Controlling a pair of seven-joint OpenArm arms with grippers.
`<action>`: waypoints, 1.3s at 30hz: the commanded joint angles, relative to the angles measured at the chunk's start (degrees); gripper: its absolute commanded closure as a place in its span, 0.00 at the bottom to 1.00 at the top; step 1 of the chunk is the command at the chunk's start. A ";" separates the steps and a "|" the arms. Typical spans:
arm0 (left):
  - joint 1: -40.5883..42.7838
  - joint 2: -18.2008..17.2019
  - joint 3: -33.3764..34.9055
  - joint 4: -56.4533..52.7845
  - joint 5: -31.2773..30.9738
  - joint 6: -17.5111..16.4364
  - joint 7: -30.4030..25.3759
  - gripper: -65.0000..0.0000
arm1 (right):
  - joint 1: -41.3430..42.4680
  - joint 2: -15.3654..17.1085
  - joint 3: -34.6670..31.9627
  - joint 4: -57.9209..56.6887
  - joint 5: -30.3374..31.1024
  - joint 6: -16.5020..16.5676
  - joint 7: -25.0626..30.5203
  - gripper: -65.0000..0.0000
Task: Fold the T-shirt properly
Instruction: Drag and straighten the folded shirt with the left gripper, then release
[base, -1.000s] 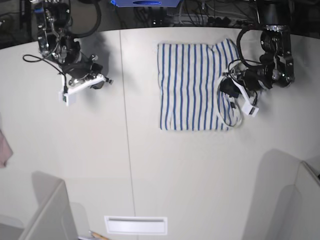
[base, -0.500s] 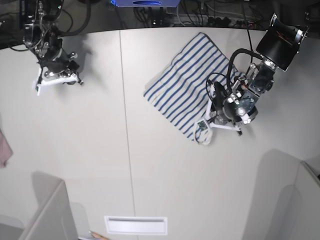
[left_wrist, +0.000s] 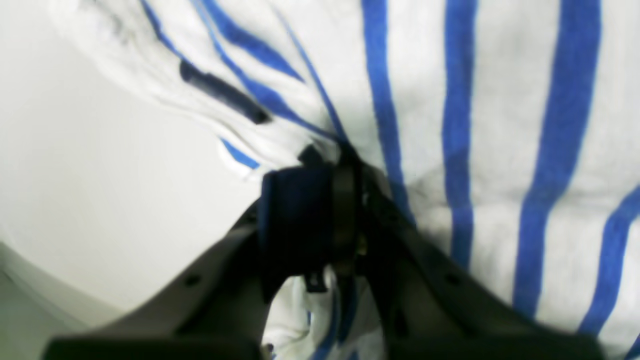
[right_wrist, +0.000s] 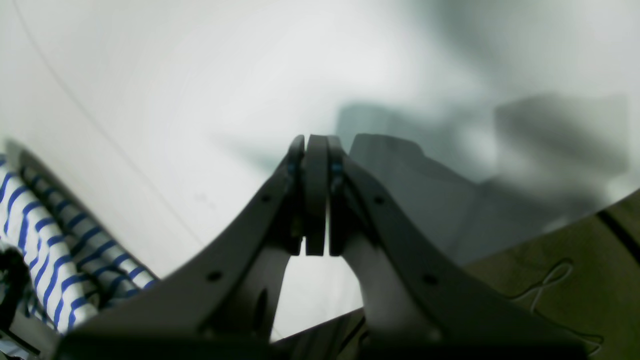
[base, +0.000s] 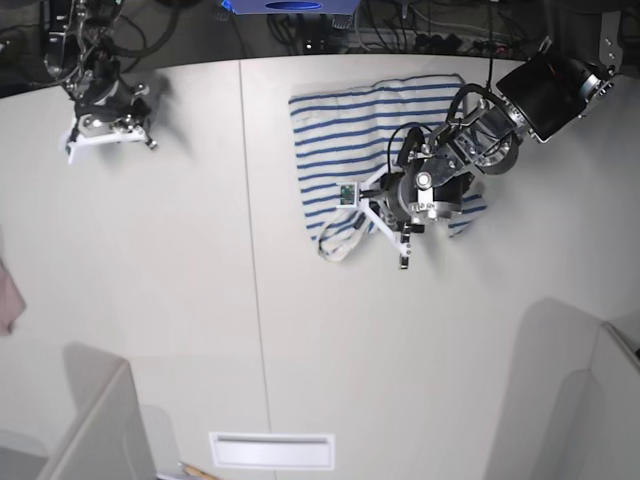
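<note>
Base view: the folded T-shirt (base: 345, 140), white with narrow blue stripes, lies on the table (base: 200, 300) directly beneath and around the left gripper (base: 362, 205). Most of the cloth spreads beyond the claw toward the table's far edge, and one bunched corner hangs just past its tip toward the table's seam. The left arm (base: 470, 145) reaches in over the shirt, covering part of it.

Left wrist view: the left gripper (left_wrist: 332, 165) is clenched on a pinch of the T-shirt (left_wrist: 500, 125). The jaws stand almost together, with striped cloth gathered between and under them. A small dark tag (left_wrist: 222, 92) sits on the rumpled cloth just ahead of the claw and to one side. Bare table (left_wrist: 90, 175) shows beside that edge of the cloth.

Right wrist view: the right gripper (right_wrist: 315, 165) is clenched on nothing, its jaws pressed flat against each other above bare table (right_wrist: 200, 75). A rolled edge of the T-shirt (right_wrist: 45, 240) appears low and to one side of this claw, well apart from it.

Base view: the right gripper (base: 108, 130) hangs near the far corner of the table, well apart from the shirt. A pinkish scrap (base: 8, 295) lies at the table's edge, well away from both claws.
</note>
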 joint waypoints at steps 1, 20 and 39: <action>-1.08 0.79 0.42 0.30 -0.67 -0.97 -1.84 1.00 | 0.20 0.82 0.19 1.02 -0.20 0.13 1.01 1.00; -4.60 7.38 1.48 -13.68 2.06 -0.97 -2.02 1.00 | 1.61 -1.46 0.19 0.93 -0.20 0.13 1.01 1.00; -8.38 7.47 0.86 -11.13 2.23 -0.97 -1.66 0.21 | 1.61 -1.46 -0.34 0.93 -0.11 0.13 0.66 1.00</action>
